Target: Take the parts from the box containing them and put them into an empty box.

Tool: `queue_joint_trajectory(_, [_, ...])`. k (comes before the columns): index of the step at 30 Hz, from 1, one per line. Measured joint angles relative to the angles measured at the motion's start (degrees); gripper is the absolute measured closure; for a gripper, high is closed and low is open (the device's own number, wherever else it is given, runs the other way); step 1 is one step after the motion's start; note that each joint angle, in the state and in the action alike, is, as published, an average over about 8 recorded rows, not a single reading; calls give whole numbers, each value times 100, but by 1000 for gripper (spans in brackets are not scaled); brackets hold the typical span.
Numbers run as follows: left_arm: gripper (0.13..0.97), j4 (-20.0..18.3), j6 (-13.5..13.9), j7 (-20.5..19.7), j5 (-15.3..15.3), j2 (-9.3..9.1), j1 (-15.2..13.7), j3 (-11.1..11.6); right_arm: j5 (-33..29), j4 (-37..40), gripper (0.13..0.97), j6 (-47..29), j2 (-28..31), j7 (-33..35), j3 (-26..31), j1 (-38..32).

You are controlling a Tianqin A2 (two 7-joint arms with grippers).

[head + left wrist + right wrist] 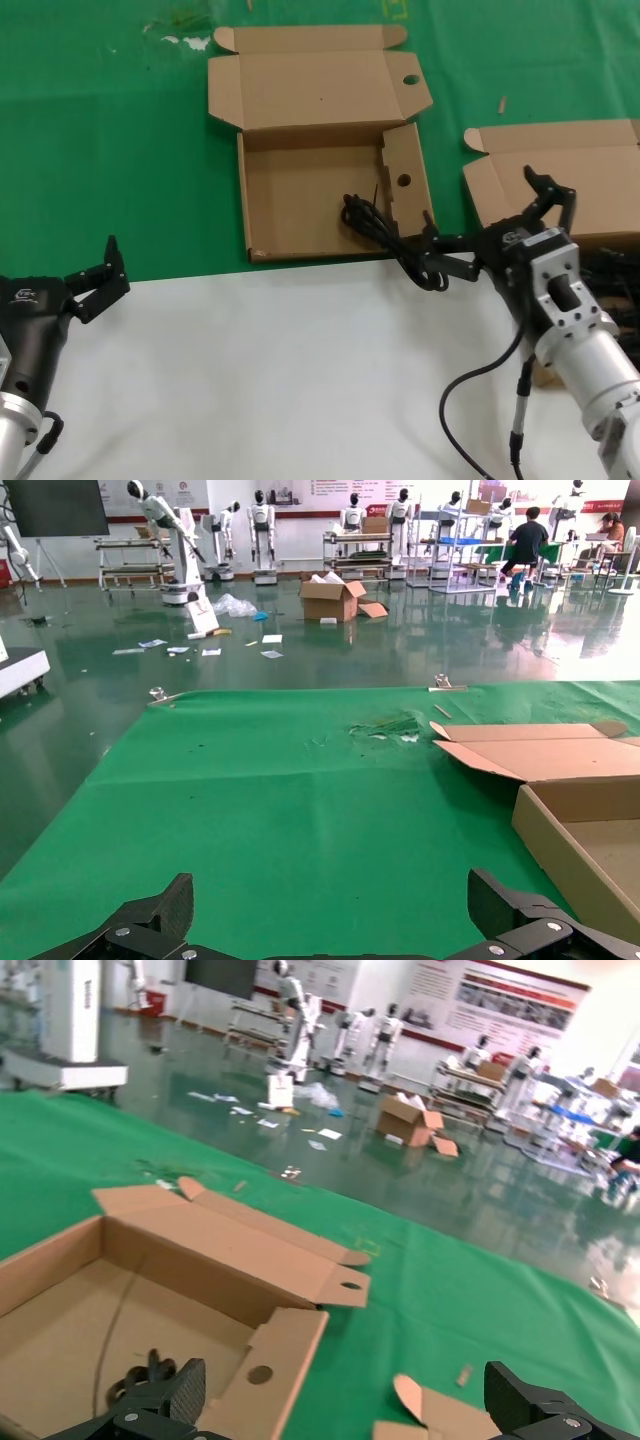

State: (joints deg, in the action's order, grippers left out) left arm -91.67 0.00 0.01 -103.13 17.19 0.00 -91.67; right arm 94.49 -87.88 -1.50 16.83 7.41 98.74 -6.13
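Cardboard, brown and shallow, frames the work: the box with the holed lid (330, 205) lies open at the middle of the green-covered table (110, 150), and one bundle of black cord (385, 238) droops over its near right corner, part on the box floor, part hanging out toward the white near strip of the table. The right claw (490, 225) stands just right of that corner with its fingers spread wide and nothing between them; one fingertip sits beside the trailing end of the cord, though whether it touches cannot be told. Behind this arm, at the right edge, the plain-lidded box (560, 180) stands open, and what looks like more dark cord shows by it, largely hidden by the arm. The right wrist view shows the dark coil (135, 1380) lying low inside the holed box (200, 1290), close to the notched side flap.

The left claw (95, 280) rests at the near left over the white strip, also open and empty, well apart from both boxes.

By the look of it, the step in hand is the drop into the receiving box, with the bundle just let go but not fully in. The next move likely calls for nudging the overhanging end inside, or swinging right to the plain-lidded box for another bundle.
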Motion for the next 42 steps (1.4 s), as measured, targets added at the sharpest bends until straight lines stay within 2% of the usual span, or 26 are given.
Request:
queue_joint_trajectory(17, [132,0,0,0,0,0,0,0,706,-311,129,123,29,-607,-578,501])
queue_joint_trajectory(42, [132,0,0,0,0,0,0,0,751,-330,129,131,31,-644,-614,532])
